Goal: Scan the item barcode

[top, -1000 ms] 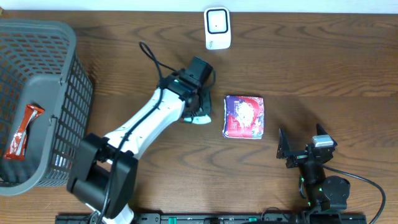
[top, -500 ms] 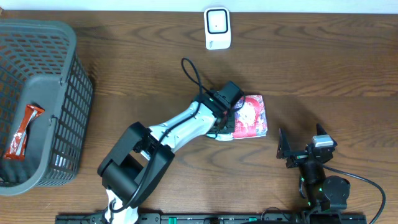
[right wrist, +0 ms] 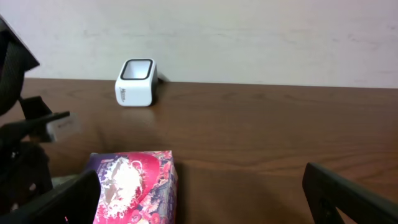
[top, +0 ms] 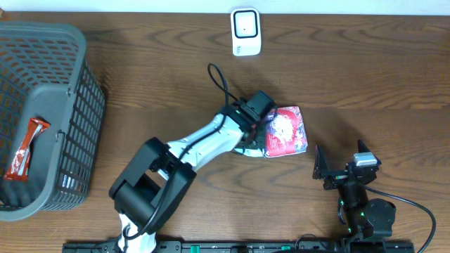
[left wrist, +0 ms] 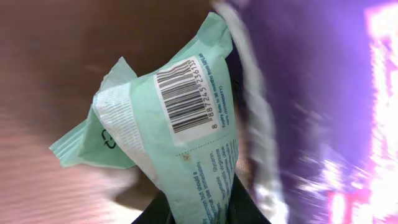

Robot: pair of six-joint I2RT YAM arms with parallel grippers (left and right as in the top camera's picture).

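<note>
The left jaws are clamping a crumpled mint-green plastic packet [left wrist: 186, 155], its long axis pointing out from them, its black barcode [left wrist: 185, 99] showing uppermost, beside a purple-and-red soft pack [top: 287, 131]; the right jaws are gaping wide.

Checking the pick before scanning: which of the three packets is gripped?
The mint-green packet, pinched in the left gripper, barcode showing. The purple pack lies on the table beside it; the red wrapper lies in the basket.
</note>
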